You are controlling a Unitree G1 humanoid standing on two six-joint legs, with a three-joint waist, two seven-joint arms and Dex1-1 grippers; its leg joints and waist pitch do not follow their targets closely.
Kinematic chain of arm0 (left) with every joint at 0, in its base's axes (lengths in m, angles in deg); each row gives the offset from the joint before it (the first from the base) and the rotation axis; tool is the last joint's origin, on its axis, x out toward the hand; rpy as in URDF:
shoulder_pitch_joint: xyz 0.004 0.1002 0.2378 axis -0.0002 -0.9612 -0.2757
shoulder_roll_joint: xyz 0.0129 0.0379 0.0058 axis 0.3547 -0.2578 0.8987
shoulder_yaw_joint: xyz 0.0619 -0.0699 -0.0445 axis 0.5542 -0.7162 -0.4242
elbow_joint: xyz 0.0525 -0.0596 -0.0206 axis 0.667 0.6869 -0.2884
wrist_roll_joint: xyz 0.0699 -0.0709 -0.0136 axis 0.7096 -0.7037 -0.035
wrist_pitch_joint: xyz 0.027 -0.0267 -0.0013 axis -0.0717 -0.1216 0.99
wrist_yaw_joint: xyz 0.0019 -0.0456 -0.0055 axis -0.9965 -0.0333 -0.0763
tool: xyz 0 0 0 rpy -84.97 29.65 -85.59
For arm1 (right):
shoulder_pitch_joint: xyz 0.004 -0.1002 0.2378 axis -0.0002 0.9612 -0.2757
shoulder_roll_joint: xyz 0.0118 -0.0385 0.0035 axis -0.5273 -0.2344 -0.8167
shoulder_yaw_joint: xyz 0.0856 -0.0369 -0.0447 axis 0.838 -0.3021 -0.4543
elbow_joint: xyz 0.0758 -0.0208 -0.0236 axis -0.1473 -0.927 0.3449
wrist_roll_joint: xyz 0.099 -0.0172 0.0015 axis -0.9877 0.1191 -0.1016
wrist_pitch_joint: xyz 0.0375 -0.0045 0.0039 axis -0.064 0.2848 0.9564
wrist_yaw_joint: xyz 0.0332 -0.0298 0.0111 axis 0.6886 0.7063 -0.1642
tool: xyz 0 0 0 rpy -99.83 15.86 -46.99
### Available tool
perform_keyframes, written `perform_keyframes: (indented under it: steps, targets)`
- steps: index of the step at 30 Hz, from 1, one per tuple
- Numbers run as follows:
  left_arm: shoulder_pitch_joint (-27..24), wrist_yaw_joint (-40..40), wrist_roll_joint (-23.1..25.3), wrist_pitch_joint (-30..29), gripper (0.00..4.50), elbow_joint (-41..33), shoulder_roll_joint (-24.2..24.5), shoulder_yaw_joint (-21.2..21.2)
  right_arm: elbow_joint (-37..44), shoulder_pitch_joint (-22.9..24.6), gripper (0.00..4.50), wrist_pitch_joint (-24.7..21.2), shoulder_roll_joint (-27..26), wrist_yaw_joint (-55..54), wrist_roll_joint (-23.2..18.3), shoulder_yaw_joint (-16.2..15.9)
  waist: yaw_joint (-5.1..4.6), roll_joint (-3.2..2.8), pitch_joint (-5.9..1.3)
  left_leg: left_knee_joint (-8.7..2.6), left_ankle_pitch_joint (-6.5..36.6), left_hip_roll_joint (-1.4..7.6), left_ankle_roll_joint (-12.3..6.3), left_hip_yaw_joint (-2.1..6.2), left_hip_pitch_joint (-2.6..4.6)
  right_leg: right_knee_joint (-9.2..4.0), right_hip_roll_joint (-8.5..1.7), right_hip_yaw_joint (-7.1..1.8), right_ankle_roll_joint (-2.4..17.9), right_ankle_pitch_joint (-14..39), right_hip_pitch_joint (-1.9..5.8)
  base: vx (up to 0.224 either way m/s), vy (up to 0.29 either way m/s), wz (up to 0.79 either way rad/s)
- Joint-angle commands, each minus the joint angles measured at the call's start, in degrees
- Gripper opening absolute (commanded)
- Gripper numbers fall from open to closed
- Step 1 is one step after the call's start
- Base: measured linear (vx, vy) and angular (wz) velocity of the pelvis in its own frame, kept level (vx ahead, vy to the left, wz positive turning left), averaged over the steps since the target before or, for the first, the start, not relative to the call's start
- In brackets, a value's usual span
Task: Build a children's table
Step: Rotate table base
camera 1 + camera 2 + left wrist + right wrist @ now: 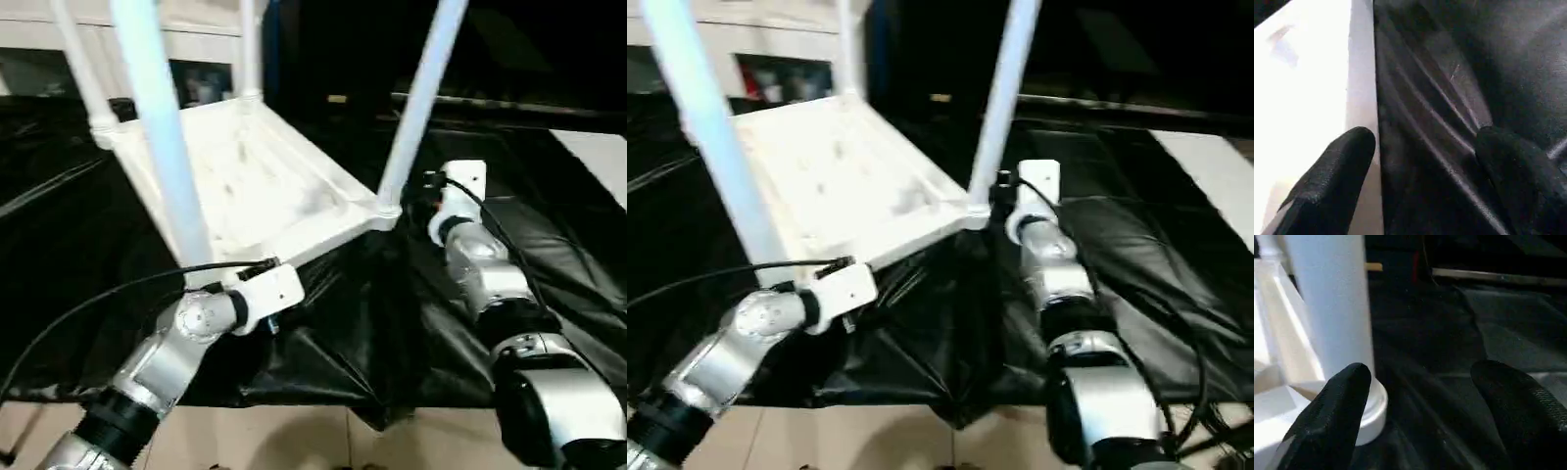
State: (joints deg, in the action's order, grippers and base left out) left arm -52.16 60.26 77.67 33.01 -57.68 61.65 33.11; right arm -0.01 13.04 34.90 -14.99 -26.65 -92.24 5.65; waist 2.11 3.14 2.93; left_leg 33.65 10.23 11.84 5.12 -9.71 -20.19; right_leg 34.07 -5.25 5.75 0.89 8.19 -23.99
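The children's table lies upside down on black cloth, its white ribbed top (255, 186) facing up. Four white legs stand in the corner sockets: near left (162, 127), near right (421, 98), far left (83, 73), far right (252, 49). My left gripper (1425, 161) is open at the top's near edge (1359, 98), one finger (1332, 181) over the white rim and the other over cloth. My right gripper (1420, 401) is open beside the near right leg (1332, 303). One of its fingers (1332, 416) is close to the socket (1374, 406), and nothing is held.
Crumpled black cloth (392, 323) covers the work surface and hangs over its front edge. Beige floor (294, 441) shows below. A white cabinet (196, 44) stands behind the table. A pale strip (598, 157) lies at the far right.
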Motion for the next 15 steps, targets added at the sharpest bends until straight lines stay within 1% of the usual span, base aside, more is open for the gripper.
perform_keyframes:
  steps: [1, 2, 3, 4, 5, 6, 7, 8, 9, 10, 11, 12, 13, 14, 15]
  targets:
    - [-3.04, 4.66, -7.64, 1.26, 4.44, -3.32, -1.36, -2.33, -1.32, -1.57, 3.85, 1.02, 0.56, 0.25, -0.08, 0.56, 0.21, 0.23, -3.52, -3.86, 20.59, 0.57, 0.45, 0.38, -0.25, -5.42, -2.97, -1.81, 2.73, 32.84, 2.06, 0.000, 0.000, 0.00]
    - [-3.04, 4.66, -7.64, 1.26, 4.48, -3.32, -1.36, -2.33, -1.32, -1.57, 3.85, 1.02, 0.56, 0.25, -0.08, 0.56, 0.23, 0.13, -3.63, -3.79, 20.29, 0.63, 0.40, 0.30, -0.29, -5.18, -3.04, -1.98, 3.36, 31.47, 2.03, 0.000, 0.000, 0.00]
    - [-3.92, 6.31, -10.72, 0.91, 4.48, -5.35, -1.57, -3.91, -1.44, -1.68, 3.85, 0.97, 0.52, 1.26, -0.24, 0.33, 0.27, 0.01, -3.78, -3.86, 19.74, 0.86, 0.27, 0.21, -0.26, -4.82, -2.76, -2.22, 4.66, 27.91, 1.86, 0.000, 0.000, 0.00]
    - [-4.77, 8.04, -13.49, 0.18, 4.48, -7.44, -1.25, -5.15, -1.39, -1.63, 3.85, 0.91, 0.36, 2.38, -0.20, 0.00, 0.32, 0.02, -3.94, -3.79, 19.02, 0.91, 0.27, 0.16, -0.37, -4.38, -2.76, -2.34, 5.53, 25.54, 2.00, 0.000, 0.000, 0.00]
    - [-4.77, 8.04, -13.49, 0.18, 4.48, -7.44, -1.25, -5.15, -1.39, -1.63, 3.85, 0.91, 0.36, 2.38, -0.20, 0.00, 0.48, -0.02, -4.25, -3.71, 16.20, 1.05, 0.05, 0.01, -0.71, -3.52, -2.69, -2.58, 7.48, 19.39, 2.30, 0.000, 0.000, 0.00]
    - [-5.98, 10.71, -16.74, -2.75, 4.48, -10.51, -0.05, -6.54, -0.82, -1.18, 3.85, 0.62, 0.10, 4.11, 0.11, -0.82, 0.51, -0.19, -4.30, -3.70, 14.66, 0.97, -0.25, -0.06, -0.97, -3.16, -2.41, -2.62, 8.21, 16.36, 2.44, 0.000, 0.000, 0.00]
    - [-6.75, 12.30, -18.84, -4.75, 4.48, -12.44, 0.97, -7.25, -0.61, -0.93, 3.85, 0.54, -0.10, 5.23, 0.43, -1.32, 0.55, 0.04, -4.07, -3.59, 12.84, 0.90, -1.18, -0.43, -1.04, -2.55, -2.10, -2.72, 10.22, 11.83, 2.38, 0.000, 0.000, 0.00]
    - [-7.45, 13.58, -20.11, -5.82, 4.48, -13.81, 2.07, -7.72, -0.16, -0.48, 3.85, 0.49, -0.21, 5.92, 0.69, -1.76, 0.53, 0.08, -4.00, -3.57, 13.05, 0.89, -1.22, -0.44, -1.11, -2.36, -2.19, -2.76, 10.45, 11.91, 2.54, 0.000, 0.000, 0.00]
    - [-9.50, 16.42, -23.07, -8.66, 4.48, -17.31, 5.09, -9.39, 1.06, 0.94, 3.85, 0.28, -0.42, 8.03, 1.26, -2.98, 0.70, -0.73, -3.91, -3.60, 14.04, 0.97, -1.01, -0.44, -0.82, -2.39, -2.38, -2.85, 10.63, 12.99, 2.50, 0.000, 0.000, 0.00]
    - [-10.54, 17.60, -24.35, -9.82, 4.48, -18.91, 6.60, -10.28, 1.65, 1.69, 3.85, 0.18, -0.51, 9.07, 1.50, -3.57, 0.57, -0.40, -3.75, -3.70, 14.26, 0.98, -0.96, -0.42, -1.10, -2.52, -2.38, -2.89, 10.39, 13.48, 2.65, 0.000, 0.000, 0.00]
    - [-11.54, 18.69, -25.59, -11.36, 4.48, -20.46, 8.04, -11.27, 2.48, 2.55, 3.85, 0.03, -0.59, 9.92, 1.55, -4.03, 0.51, -0.33, -3.71, -3.69, 14.97, 0.90, -0.81, -0.47, -0.89, -2.61, -2.21, -2.92, 9.81, 15.00, 2.58, 0.000, 0.000, 0.00]
    - [-13.31, 20.43, -27.71, -13.68, 4.48, -22.90, 10.50, -13.04, 3.71, 3.95, 3.85, -0.07, -0.74, 11.37, 1.46, -4.68, 0.52, -0.74, -3.60, -3.68, 15.32, 0.90, -0.52, -0.56, -0.57, -2.63, -2.13, -3.09, 9.89, 14.95, 2.38, 0.000, 0.000, 0.00]
    - [-13.31, 20.43, -27.71, -13.68, 4.48, -22.90, 10.50, -13.04, 3.71, 3.95, 3.85, -0.07, -0.74, 11.37, 1.46, -4.68, 0.52, -0.74, -3.58, -3.77, 15.25, 0.98, -0.37, -0.50, -0.63, -2.53, -2.13, -3.11, 9.92, 14.71, 2.47, 0.000, 0.000, 0.00]
    - [-15.59, 22.85, -29.82, -15.61, 4.48, -25.50, 14.02, -15.11, 5.89, 6.00, 3.85, -0.12, -0.94, 13.56, 0.92, -5.42, 0.37, -0.71, -3.48, -3.86, 15.75, 0.89, -0.38, -0.53, -0.57, -2.72, -1.83, -3.07, 9.85, 15.27, 2.44, 0.000, 0.000, 0.00]
    - [-16.47, 23.70, -30.61, -16.54, 4.48, -26.46, 15.39, -15.93, 6.79, 6.82, 3.85, -0.11, -1.01, 14.54, 0.68, -5.72, 0.52, -0.88, -3.38, -3.98, 16.54, 1.08, -0.16, -0.37, -0.55, -2.66, -2.08, -3.11, 9.72, 16.06, 2.54, 0.000, 0.000, 0.00]
